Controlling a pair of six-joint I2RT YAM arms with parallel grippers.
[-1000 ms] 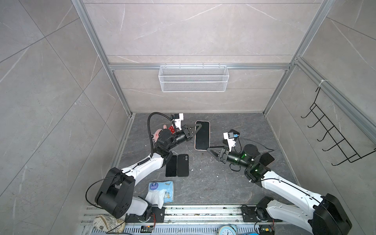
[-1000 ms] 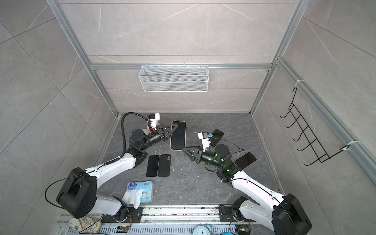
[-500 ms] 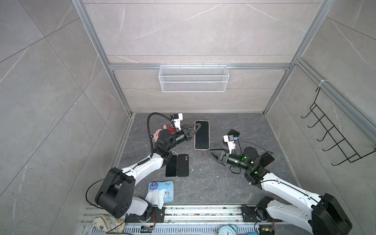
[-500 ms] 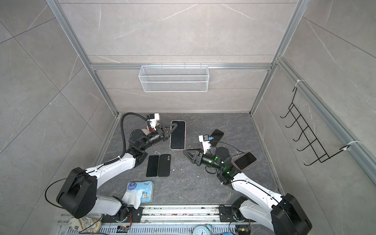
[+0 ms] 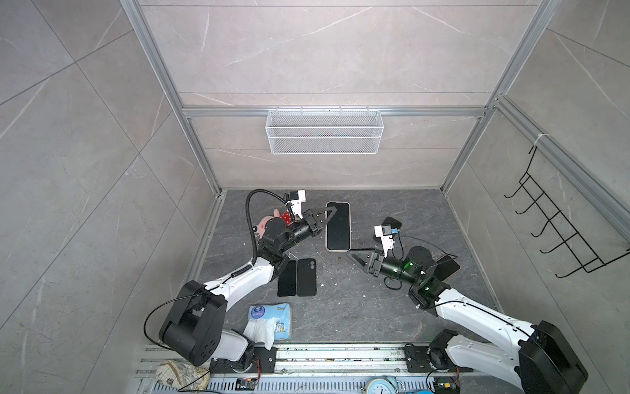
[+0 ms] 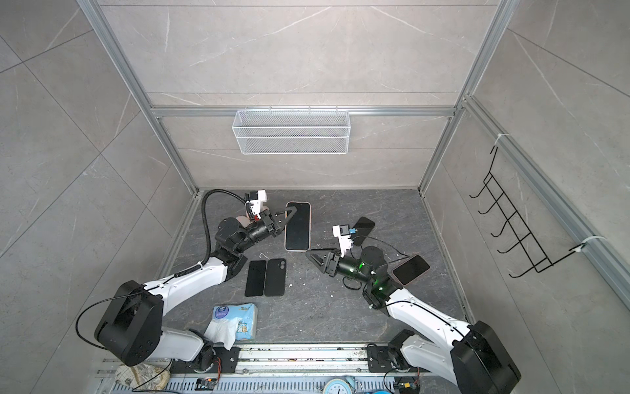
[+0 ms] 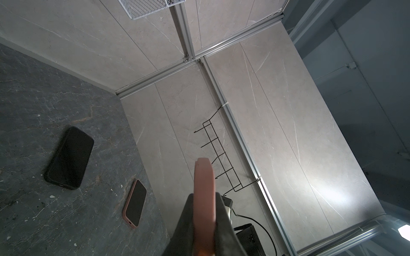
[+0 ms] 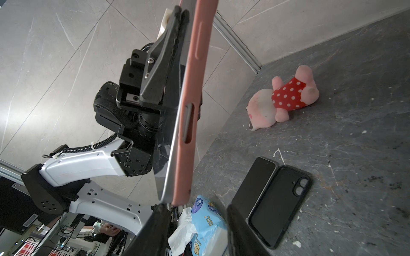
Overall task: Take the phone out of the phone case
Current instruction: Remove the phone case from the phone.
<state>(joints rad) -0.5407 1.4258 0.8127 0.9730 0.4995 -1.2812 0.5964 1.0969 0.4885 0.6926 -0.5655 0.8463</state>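
Almost nothing has moved; the right gripper (image 5: 354, 257) has only shifted a little. It stands open just at the near end of the phone (image 5: 338, 227); whether a finger touches that corner I cannot tell. Left gripper (image 5: 329, 215) still clamps one long side of the phone, which is in its pink case (image 8: 195, 77) and held off the floor (image 5: 341, 307), screen up. The left wrist view shows only the case's edge between the fingers (image 7: 186, 221). The phone's far end is cut off in the right wrist view. Beyond the left gripper from the phone lies a plush (image 8: 281, 99), mostly hidden in both top views.
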